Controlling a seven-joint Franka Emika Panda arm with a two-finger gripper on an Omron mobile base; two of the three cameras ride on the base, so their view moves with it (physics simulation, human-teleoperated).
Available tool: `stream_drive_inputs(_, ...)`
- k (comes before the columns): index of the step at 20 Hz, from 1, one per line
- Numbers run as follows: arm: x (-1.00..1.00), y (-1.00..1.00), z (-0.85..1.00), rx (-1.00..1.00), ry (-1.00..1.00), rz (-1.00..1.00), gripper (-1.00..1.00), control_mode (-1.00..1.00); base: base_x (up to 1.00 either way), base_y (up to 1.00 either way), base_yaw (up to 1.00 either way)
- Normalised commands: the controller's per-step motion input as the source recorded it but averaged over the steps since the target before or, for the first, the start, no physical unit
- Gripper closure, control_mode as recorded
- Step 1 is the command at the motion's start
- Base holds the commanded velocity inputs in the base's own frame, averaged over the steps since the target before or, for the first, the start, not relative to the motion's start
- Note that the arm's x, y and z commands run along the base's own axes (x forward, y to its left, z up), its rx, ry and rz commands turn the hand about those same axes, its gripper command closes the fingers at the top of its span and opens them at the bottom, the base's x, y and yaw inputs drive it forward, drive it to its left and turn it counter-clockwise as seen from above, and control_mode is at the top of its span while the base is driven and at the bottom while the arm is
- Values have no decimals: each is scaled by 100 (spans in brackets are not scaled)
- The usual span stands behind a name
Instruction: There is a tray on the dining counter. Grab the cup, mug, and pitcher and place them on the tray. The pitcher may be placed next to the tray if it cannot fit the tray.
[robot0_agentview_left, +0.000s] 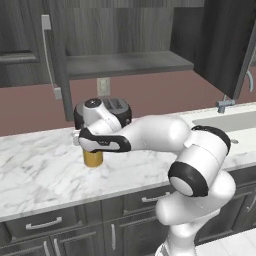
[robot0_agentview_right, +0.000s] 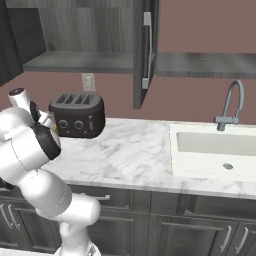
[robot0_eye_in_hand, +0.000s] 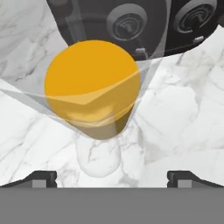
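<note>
Fingers (robot0_eye_in_hand: 44, 178) spread wide — over the pitcher (robot0_eye_in_hand: 92, 87), clear glass, amber-orange fill.

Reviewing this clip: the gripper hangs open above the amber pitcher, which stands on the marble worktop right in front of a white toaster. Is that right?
Not quite: the toaster is black, not white, as the right base view shows. The rest holds: the gripper hangs open above the amber pitcher, which stands on the marble worktop in front of the toaster.
</note>
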Motion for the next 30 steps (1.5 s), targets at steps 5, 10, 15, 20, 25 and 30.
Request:
stream_drive_inputs(5,8,0,0,0,0,0,-100,-100,0,0,0)
stream_drive_inputs(10,18,0,0,0,0,0,-100,-100,0,0,0)
stream_drive_inputs(15,18,0,-1,0,0,0,-100,-100,0,0,0)
stream_drive_inputs(20,6,2,-5,0,0,0,-100,-100,0,0,0)
stream_drive_inputs(25,0,7,-18,0,0,0,-100,-100,0,0,0)
stream_drive_inputs(30,0,1,-36,0,0,0,-100,-100,0,0,0)
